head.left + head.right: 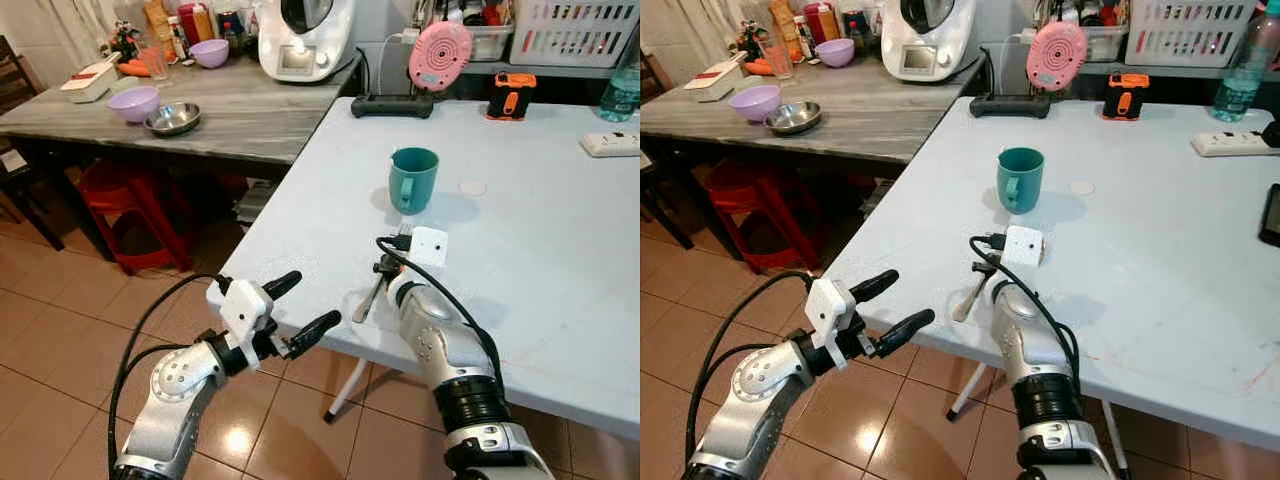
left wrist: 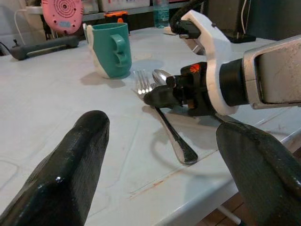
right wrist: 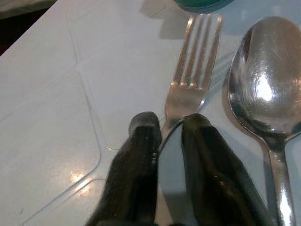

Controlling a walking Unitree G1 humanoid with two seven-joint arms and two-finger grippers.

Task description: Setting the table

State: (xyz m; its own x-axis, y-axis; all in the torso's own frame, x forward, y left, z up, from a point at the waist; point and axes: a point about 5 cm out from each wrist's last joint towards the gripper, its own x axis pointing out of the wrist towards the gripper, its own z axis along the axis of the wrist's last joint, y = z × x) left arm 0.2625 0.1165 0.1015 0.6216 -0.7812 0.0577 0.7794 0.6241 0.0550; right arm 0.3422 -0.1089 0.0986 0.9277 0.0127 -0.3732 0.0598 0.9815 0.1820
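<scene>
- The right tool is pinched narrow on the fork, which lies flat near the tabletop's front edge.
- A spoon lies just beside the fork.
- A teal mug stands behind them.
- The left tool hangs wide open off the front edge.

Bright, even light; soft shadow beside the mug, glare on the floor tiles and spoon, near fingers blurred in the wrist views.
</scene>
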